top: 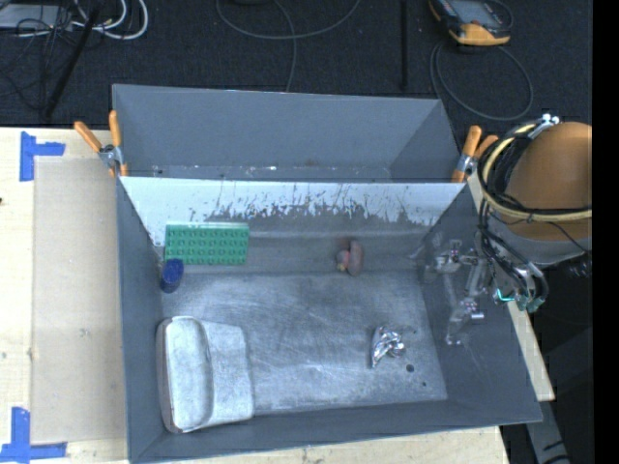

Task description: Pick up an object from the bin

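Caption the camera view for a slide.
Claw hangs over the bin, right side, near a shiny metal piece; green block far left.

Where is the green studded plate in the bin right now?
In the camera view, the green studded plate lies at the far left of the bin, just above the small blue cap and well left of the pinkish piece.

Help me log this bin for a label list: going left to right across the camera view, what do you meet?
In order: green studded plate → small pinkish piece → shiny metal piece → hand. The blue piece and pale pad overlap the plate, so omitted.
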You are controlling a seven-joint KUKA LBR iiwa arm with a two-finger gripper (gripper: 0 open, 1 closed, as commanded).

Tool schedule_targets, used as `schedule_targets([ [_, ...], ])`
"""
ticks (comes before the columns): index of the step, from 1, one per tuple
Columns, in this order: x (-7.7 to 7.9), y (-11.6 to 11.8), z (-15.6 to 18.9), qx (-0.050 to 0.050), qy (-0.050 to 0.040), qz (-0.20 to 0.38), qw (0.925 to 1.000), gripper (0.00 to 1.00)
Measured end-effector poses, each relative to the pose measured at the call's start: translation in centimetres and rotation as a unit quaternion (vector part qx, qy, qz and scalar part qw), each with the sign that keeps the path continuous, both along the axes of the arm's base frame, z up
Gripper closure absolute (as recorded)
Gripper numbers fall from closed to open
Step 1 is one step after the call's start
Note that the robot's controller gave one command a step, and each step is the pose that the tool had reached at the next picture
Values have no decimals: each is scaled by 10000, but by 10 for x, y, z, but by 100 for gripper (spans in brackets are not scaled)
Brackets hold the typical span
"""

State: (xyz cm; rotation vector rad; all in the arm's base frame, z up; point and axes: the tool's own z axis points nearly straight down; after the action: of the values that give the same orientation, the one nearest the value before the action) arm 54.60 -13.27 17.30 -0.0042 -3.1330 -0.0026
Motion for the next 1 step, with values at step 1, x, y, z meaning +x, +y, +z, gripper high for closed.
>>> schedule_targets([
  [1, -13, 21, -103, 0, -56, 977, 9952, 0],
])
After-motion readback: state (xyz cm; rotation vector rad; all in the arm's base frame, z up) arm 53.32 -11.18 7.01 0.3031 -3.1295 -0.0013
